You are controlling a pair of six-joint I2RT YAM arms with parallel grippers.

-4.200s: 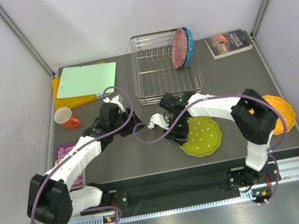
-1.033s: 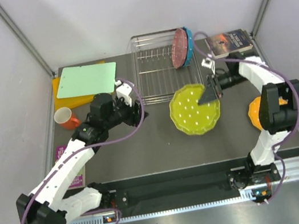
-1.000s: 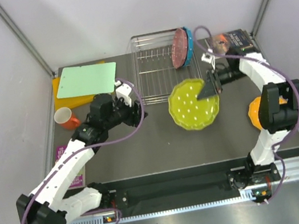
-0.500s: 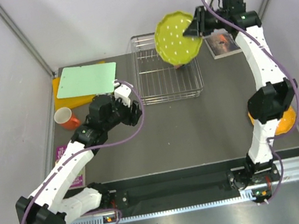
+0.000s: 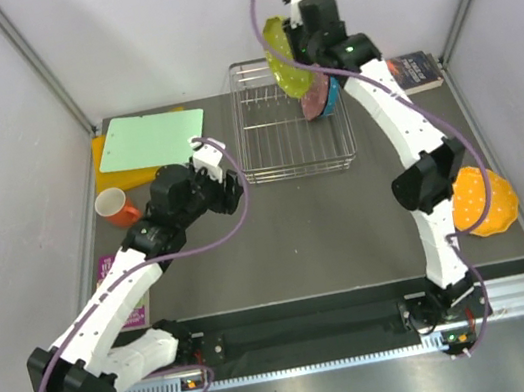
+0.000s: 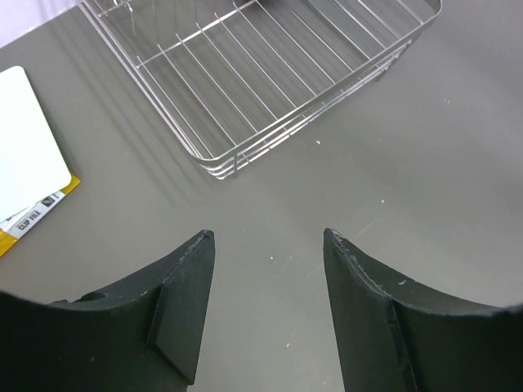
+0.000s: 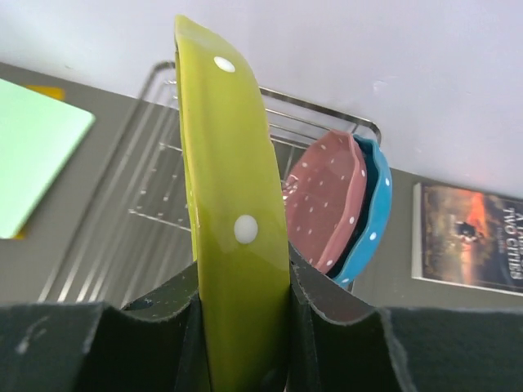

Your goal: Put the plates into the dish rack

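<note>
My right gripper (image 5: 301, 42) is shut on the yellow-green plate (image 5: 282, 54), held on edge high above the right part of the dish rack (image 5: 266, 160). In the right wrist view the plate (image 7: 229, 220) stands upright between my fingers (image 7: 327, 310). The pink plate (image 7: 327, 200) and blue plate (image 7: 374, 208) stand on edge at the rack's right end, below and right of it; they also show in the top view as pink (image 5: 315, 102) and blue (image 5: 331, 95). The orange plate (image 5: 487, 202) lies at the table's right edge. My left gripper (image 5: 223, 185) is open and empty, left of the rack's near corner (image 6: 216, 167).
A green cutting board (image 5: 149, 140) lies on a yellow clip file at the back left, with an orange mug (image 5: 118, 207) in front of it. A book (image 5: 418, 72) lies right of the rack. A purple booklet (image 5: 113, 273) lies under the left arm.
My right gripper lifted the yellow-green plate off the table, carried it up over the rack and turned it on edge. The left arm rose and its gripper tilted up.
</note>
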